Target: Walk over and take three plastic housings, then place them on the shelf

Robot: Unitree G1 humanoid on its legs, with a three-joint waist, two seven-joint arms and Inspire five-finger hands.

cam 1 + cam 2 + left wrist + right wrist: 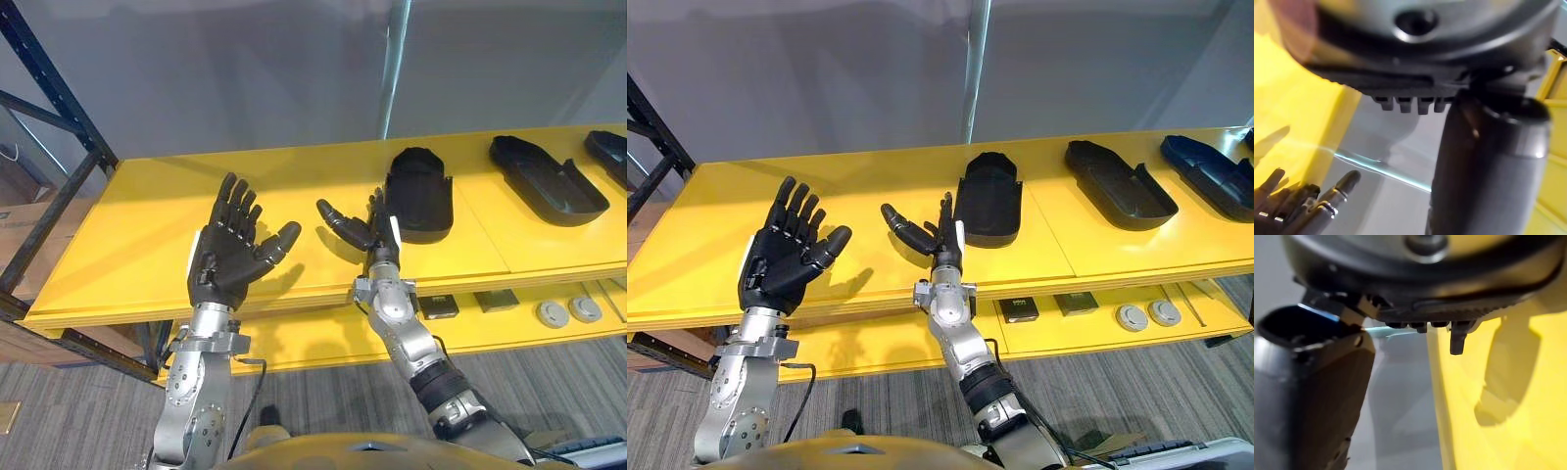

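Observation:
Three black plastic housings lie on the yellow shelf top [137,225]: one [421,192] near the middle, a second [547,178] further right, a third [1213,172] at the far right edge. My left hand [227,253] is raised above the shelf's front, palm up, fingers straight, holding nothing. My right hand [364,231] hovers just left of the nearest housing, fingers straight and empty, its thumb [335,219] pointing left. In the left wrist view my right hand [1300,205] appears in the distance.
A lower yellow shelf [323,343] holds two small dark square parts [438,305] and two round grey discs [568,311]. A dark blue rack upright [49,98] stands at the left. A grey wall lies behind; grey carpet lies below.

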